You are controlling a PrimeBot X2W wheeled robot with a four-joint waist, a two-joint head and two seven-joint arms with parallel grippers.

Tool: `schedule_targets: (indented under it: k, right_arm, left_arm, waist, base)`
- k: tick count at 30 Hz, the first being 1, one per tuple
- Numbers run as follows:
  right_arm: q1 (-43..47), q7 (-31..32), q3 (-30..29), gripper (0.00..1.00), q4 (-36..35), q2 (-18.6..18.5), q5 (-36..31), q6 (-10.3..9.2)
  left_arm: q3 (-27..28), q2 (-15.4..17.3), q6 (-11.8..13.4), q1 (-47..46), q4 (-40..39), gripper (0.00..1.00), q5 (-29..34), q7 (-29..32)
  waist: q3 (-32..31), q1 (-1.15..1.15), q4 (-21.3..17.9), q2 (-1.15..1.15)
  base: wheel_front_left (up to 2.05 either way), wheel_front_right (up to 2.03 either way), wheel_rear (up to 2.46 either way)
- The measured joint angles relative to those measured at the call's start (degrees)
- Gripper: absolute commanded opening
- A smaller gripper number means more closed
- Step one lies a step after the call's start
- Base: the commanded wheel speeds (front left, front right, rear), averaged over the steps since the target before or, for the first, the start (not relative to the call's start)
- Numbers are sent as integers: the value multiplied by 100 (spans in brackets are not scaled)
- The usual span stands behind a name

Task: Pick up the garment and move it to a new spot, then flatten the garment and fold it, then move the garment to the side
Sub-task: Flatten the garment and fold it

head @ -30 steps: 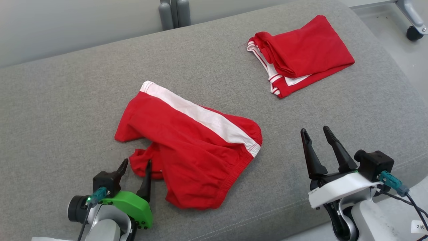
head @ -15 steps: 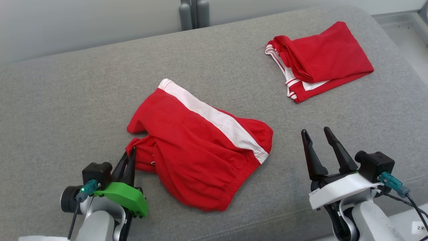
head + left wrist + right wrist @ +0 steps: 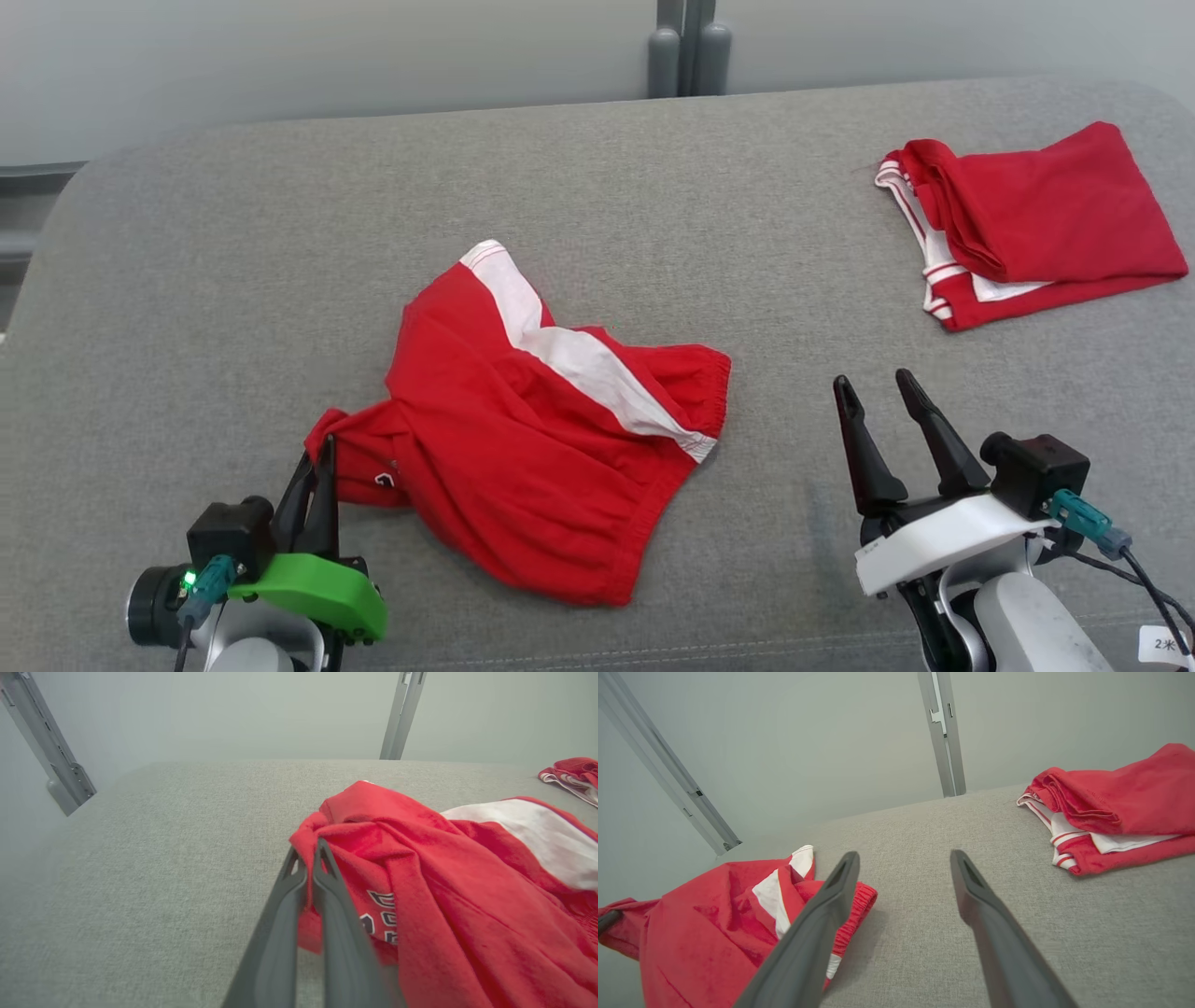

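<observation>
my left gripper (image 3: 317, 459) pinches the garment (image 3: 523, 448) at its left tip, near the cushion (image 3: 187, 280) front edge. right gripper (image 3: 875, 381) spread, apart.

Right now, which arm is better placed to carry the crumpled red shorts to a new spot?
Left. The left end effector is shut on a corner of the red shorts; the right end effector is open, apart from the cloth, above the grey cushion.

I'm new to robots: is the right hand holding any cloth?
No, the right fingers are spread open over bare grey cushion, no cloth between them.
</observation>
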Motion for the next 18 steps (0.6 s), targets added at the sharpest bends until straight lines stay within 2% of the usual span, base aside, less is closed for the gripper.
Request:
schedule_targets:
  k: [9, 11, 12, 13, 18]
  right_arm:
    - [17, 1, 37, 100, 108, 45, 9, 0]
    - [17, 0, 67, 100, 153, 47, 14, 0]
    - [17, 0, 80, 100, 179, 46, 19, 0]
    - [16, 0, 97, 100, 207, 44, 32, 0]
    - [-13, 0, 118, 100, 276, 4, 69, 0]
  left_arm:
    - [159, -25, 86, 564, -131, 0, -71, 0]
    - [140, -52, 80, 571, -65, 24, -81, 0]
    - [130, -59, 65, 571, -9, 55, -81, 0]
    - [140, -70, 65, 570, 22, 100, -81, 0]
    - [227, -118, 86, 559, -133, 100, -18, 0]
  waist:
    - [-102, 0, 423, 0]
    - [-110, 0, 452, 0]
    - [-112, 0, 460, 0]
    - [-110, 0, 463, 0]
    - [-103, 0, 491, 0]
  base:
    - [0, 0, 0]
    - [0, 0, 0]
    - [0, 0, 0]
    - [0, 0, 0]
    - [0, 0, 0]
